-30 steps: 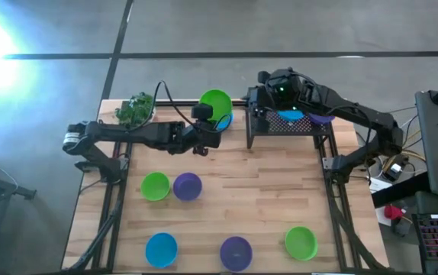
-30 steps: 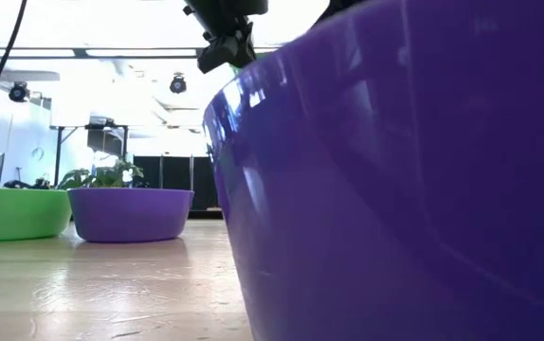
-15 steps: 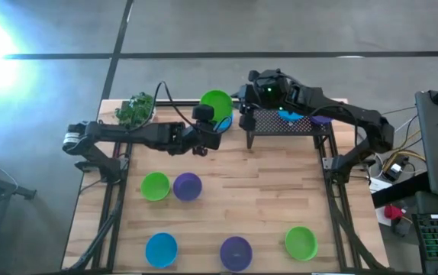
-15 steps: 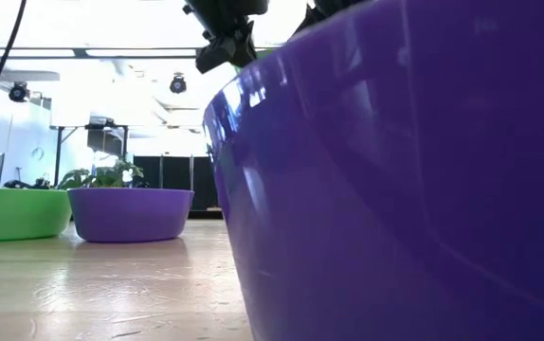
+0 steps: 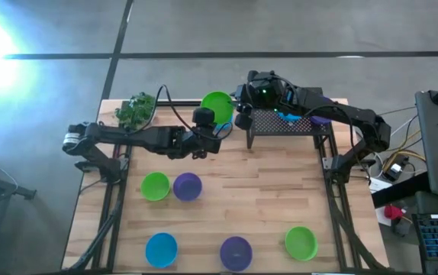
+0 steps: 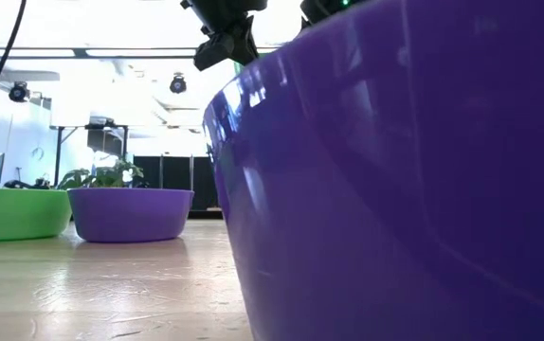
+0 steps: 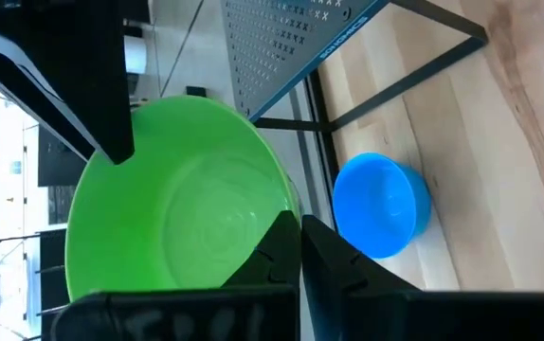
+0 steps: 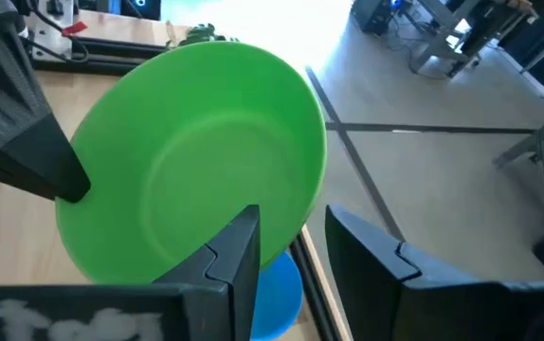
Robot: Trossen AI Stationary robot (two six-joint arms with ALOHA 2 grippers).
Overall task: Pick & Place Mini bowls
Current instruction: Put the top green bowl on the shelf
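Observation:
A bright green mini bowl (image 5: 217,105) hangs in the air at the table's far middle, with my left gripper (image 7: 299,251) shut on it. My right gripper (image 8: 296,251) is open. One of its fingers (image 8: 244,248) stands inside the bowl and the other (image 8: 367,258) outside, with the rim (image 8: 317,189) between them on the side across from my left gripper. I cannot tell whether they touch it. A blue mini bowl (image 7: 381,204) sits on the table below. My left gripper pinches the green bowl's rim (image 7: 286,216) between its two fingers, on the side toward the table's left. The fingers come slanting down from the left. The bowl is lifted clear above the blue bowl, tilted, with its opening upward.
A black perforated rack (image 5: 288,124) at the far right carries a blue bowl (image 5: 289,116) and a purple bowl (image 5: 320,119). Green (image 5: 156,186), purple (image 5: 187,186), blue (image 5: 161,248), purple (image 5: 236,252) and green (image 5: 301,241) bowls lie nearer. A small plant (image 5: 135,109) stands far left.
My right gripper has gone from over the rack toward the table's left and a little down, up to the green bowl. The bowl stays held aloft by my left gripper.

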